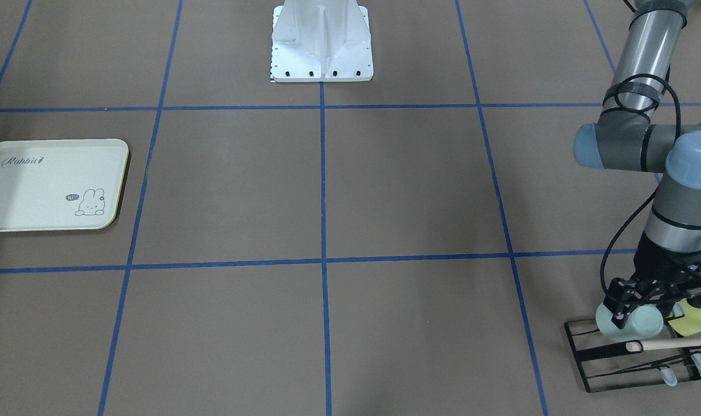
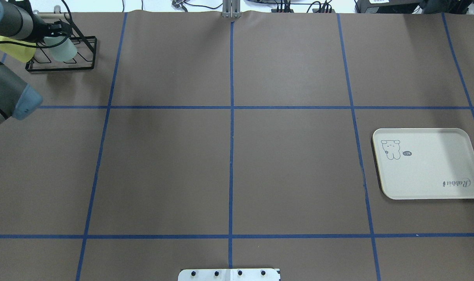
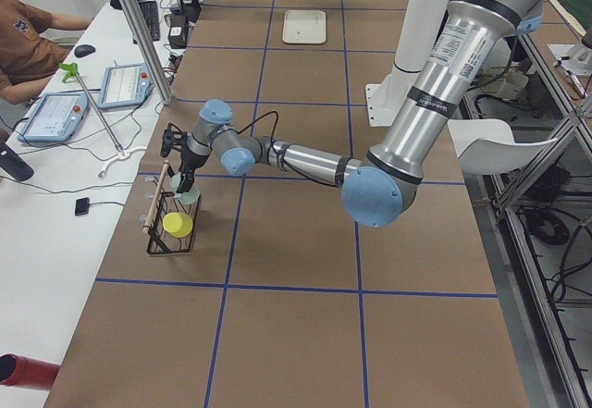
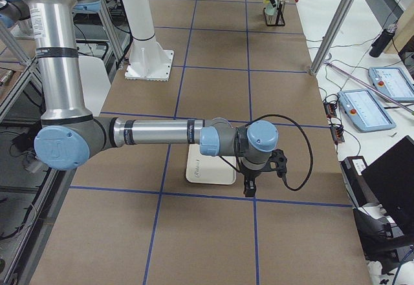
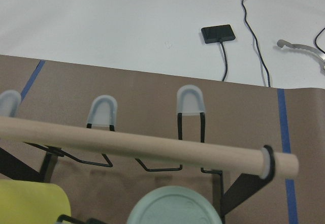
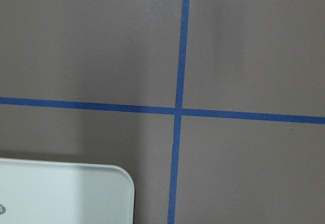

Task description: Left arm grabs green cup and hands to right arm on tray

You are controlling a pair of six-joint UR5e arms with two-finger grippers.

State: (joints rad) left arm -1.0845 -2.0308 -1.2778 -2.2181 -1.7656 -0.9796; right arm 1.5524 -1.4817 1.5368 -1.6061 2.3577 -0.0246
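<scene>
The pale mint-green cup [image 1: 632, 326] lies tilted over the black wire rack [image 1: 627, 361] at the table's edge. My left gripper [image 1: 642, 306] stands over the cup with a black finger at each side, still wide open. The cup also shows in the overhead view [image 2: 64, 49] and, by its round bottom, in the left wrist view [image 5: 175, 208]. The cream tray [image 2: 428, 164] lies flat on the far side of the table. My right gripper [image 4: 250, 185] hangs just past the tray's corner [image 6: 66, 193]; I cannot tell whether it is open or shut.
A yellow-green cup [image 1: 697, 318] sits on the rack right beside the green one. A wooden rod [image 5: 137, 145] runs across the rack's top in front of the cups. The robot's white base [image 1: 321, 43] stands at the middle edge. Operator desks [image 3: 55, 112] lie beyond the rack.
</scene>
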